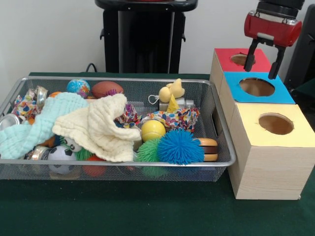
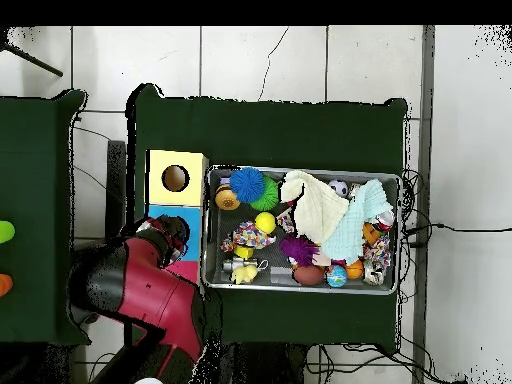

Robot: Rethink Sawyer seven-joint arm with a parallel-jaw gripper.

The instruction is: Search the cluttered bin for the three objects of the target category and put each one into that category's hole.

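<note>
My gripper (image 1: 262, 65) hangs open and empty over the box, its two dark fingers spread above the seam between the red hole (image 1: 239, 59) and the blue hole (image 1: 256, 87). The yellow hole (image 1: 275, 124) lies nearest the camera. In the overhead view the gripper (image 2: 171, 238) covers most of the blue and red tops, and the yellow top (image 2: 160, 165) shows whole. The wire bin (image 1: 224, 133) holds a yellow ball (image 1: 153, 130), a blue spiky ball (image 1: 180, 146), a green spiky ball (image 1: 148, 150), a globe ball (image 1: 78, 87), a brown football (image 1: 107, 89) and a soccer ball (image 1: 61, 155).
A cream cloth (image 1: 101, 125) and a mint cloth (image 1: 42, 123) cover part of the bin's contents. Crushed cans (image 1: 10, 120), a toy burger (image 1: 208, 148), a yellow duck figure (image 1: 172, 91) and patterned fabric (image 1: 177, 118) also lie in the bin (image 2: 300, 171).
</note>
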